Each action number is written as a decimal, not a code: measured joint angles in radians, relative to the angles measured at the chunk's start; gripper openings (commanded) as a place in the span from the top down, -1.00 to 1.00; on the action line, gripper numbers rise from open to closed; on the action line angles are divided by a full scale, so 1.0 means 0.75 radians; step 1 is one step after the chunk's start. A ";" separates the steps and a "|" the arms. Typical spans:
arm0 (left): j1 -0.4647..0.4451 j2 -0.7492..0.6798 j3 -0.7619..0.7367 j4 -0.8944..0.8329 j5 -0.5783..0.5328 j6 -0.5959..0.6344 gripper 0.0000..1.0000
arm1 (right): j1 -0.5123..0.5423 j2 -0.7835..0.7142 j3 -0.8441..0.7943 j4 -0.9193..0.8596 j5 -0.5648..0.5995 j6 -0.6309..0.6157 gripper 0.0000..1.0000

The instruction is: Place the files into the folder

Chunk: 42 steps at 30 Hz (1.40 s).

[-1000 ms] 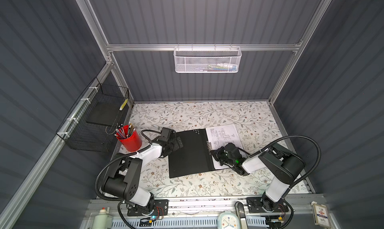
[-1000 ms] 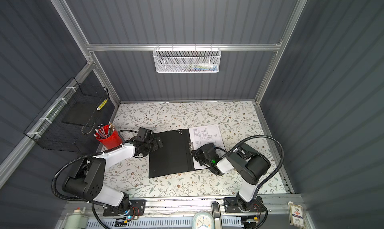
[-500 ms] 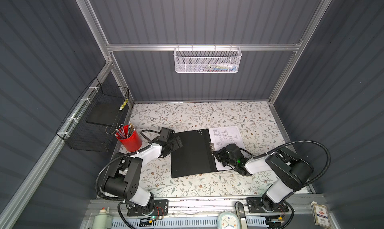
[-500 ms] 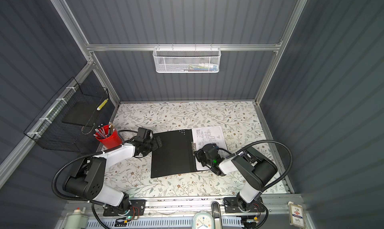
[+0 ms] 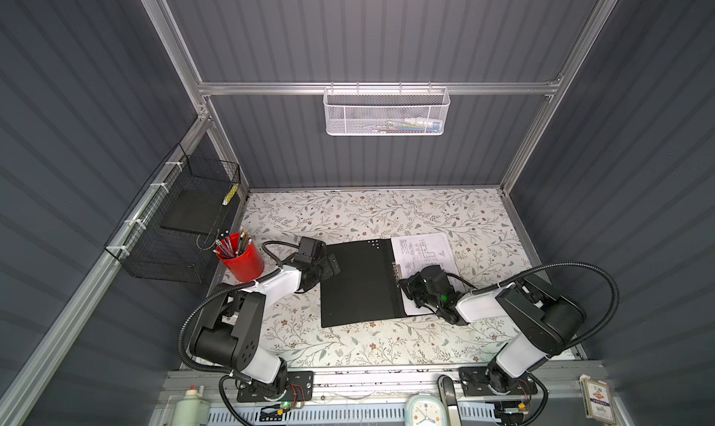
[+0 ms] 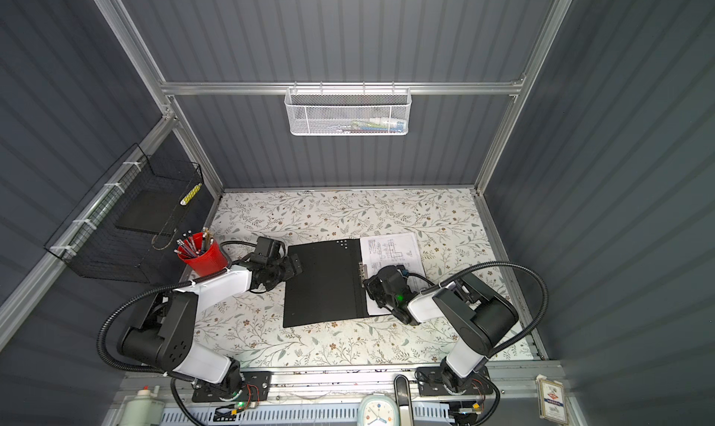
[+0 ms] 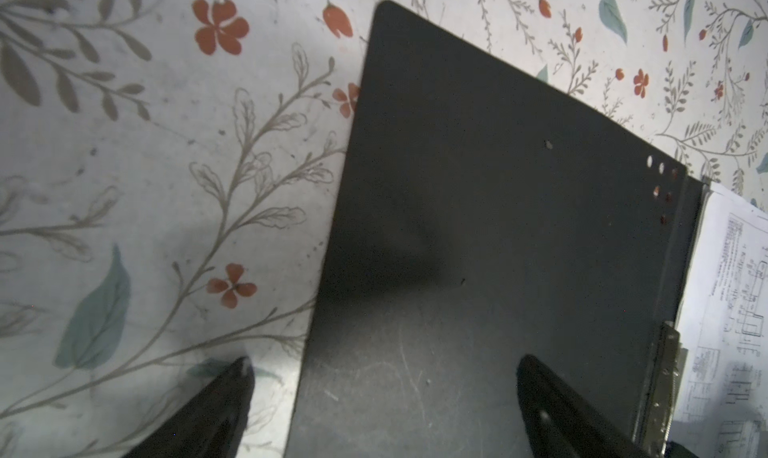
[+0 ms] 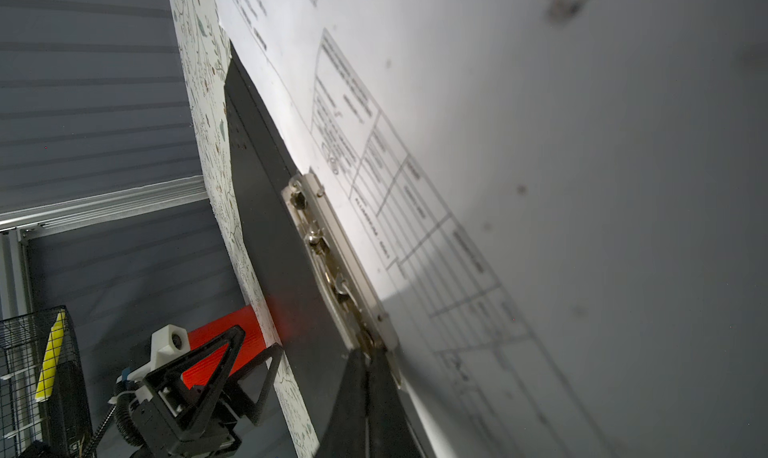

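Black side up, the folder point(image 5: 358, 281) lies open on the floral table point(image 5: 348, 211), with its spine running from the robot's side toward the back wall. The files point(image 5: 423, 250) sit on its right half, inner edge right at the metal clip point(image 8: 332, 264) on that spine.

So it all hangs on that clip line. The right gripper point(image 8: 365, 364) is by far the nearer one. Its jaws are shut tight and its tips are at the clip's near end, coming in from the paper side and pointing roughly along the clip's length. It looks like the tips touch the clip's end, but the wrist view is too oblique for me to swear to it, and I can't see anything pinched.

The left gripper point(image 7: 384, 364) is across the folder with its jaws spread wide, straddling the left cover's outer edge, one finger over black cover and one over table. My guess is that the right arm works the clip while the left steadies or flips the cover.
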<state>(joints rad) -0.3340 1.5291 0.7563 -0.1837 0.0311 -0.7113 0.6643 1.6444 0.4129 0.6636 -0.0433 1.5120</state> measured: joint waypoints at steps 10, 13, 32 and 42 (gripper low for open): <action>-0.127 -0.094 0.065 -0.256 -0.026 0.070 -0.05 | -0.003 -0.020 0.007 -0.039 0.002 -0.033 1.00; -0.196 -0.047 0.075 -0.233 0.006 0.064 0.39 | -0.004 -0.026 0.010 -0.050 -0.003 -0.041 1.00; -0.289 0.114 0.101 -0.168 -0.047 0.018 1.00 | -0.010 -0.170 0.052 -0.325 -0.008 -0.109 1.00; -0.290 0.167 0.137 -0.169 -0.135 -0.046 1.00 | -0.013 -0.208 0.066 -0.430 0.008 -0.142 1.00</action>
<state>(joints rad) -0.5514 1.6547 0.8589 -0.3107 -0.0704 -0.7456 0.6548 1.4883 0.4625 0.3412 -0.0376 1.4052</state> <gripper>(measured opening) 0.043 0.045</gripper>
